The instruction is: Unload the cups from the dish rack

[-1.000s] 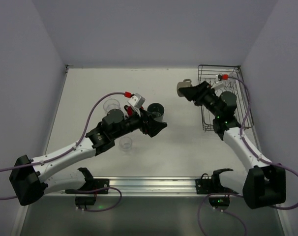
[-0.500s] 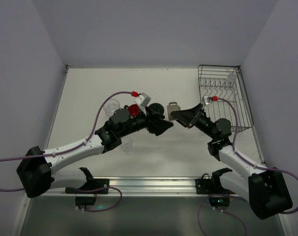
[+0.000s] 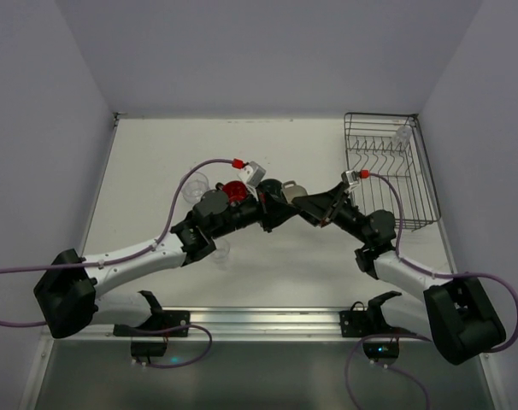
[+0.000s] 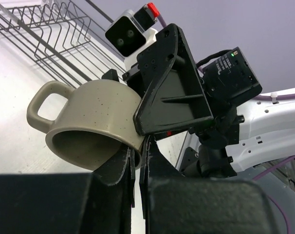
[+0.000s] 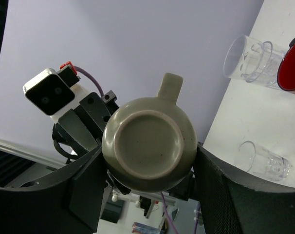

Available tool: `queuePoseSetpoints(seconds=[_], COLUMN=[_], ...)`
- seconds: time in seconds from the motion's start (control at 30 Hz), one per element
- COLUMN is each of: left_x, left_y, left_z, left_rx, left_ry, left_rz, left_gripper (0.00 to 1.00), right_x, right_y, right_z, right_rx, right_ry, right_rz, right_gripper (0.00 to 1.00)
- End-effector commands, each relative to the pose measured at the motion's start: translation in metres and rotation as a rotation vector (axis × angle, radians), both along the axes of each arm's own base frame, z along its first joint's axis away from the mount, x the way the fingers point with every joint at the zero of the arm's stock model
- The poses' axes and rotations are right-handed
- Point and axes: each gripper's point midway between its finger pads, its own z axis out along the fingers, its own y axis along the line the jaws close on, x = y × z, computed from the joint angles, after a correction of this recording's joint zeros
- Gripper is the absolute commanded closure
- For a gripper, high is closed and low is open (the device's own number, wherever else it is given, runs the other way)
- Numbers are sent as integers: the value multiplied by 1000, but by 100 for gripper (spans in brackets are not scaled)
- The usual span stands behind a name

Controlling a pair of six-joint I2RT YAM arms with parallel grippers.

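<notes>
The right fingers [image 5: 89,187] are clamping the mug [image 5: 147,146] by its sides, with its base facing their wrist camera. The left fingers [image 4: 116,190] are meeting it from the opposite side. They are drawn almost together and seem to be pinching the mug's rim. The mug is hanging tipped over above the middle of the tabletop [image 3: 156,162], outside the rack [image 3: 391,137] and to its left. A red mug [image 3: 233,190], a far glass [image 5: 252,58] and a near glass [image 5: 264,163] are sitting on the tabletop beside the left arm. A clear tumbler [image 3: 403,132] is lying in the rack's far right corner.
</notes>
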Motion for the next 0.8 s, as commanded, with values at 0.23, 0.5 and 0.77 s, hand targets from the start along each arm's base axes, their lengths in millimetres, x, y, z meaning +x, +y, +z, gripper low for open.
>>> queuePoseSetpoints(seconds=[0.23,0.5,0.77], left_x=[-22,-44,-50], left_y=[18,76,63], left_z=[-13,-67,-141], left_rx=[203,631,918], left_ry=[-75,71,163], left_rz=[59,105,31], left_gripper=[100,100,100], right_x=[-26,18,26], right_y=[-5,-50,-116], right_z=[15,-36,-38], right_rx=[-3,-483,-771], right_ry=[-118,-56,-68], right_rz=[40,-337,-650], right_gripper=[1,1,1])
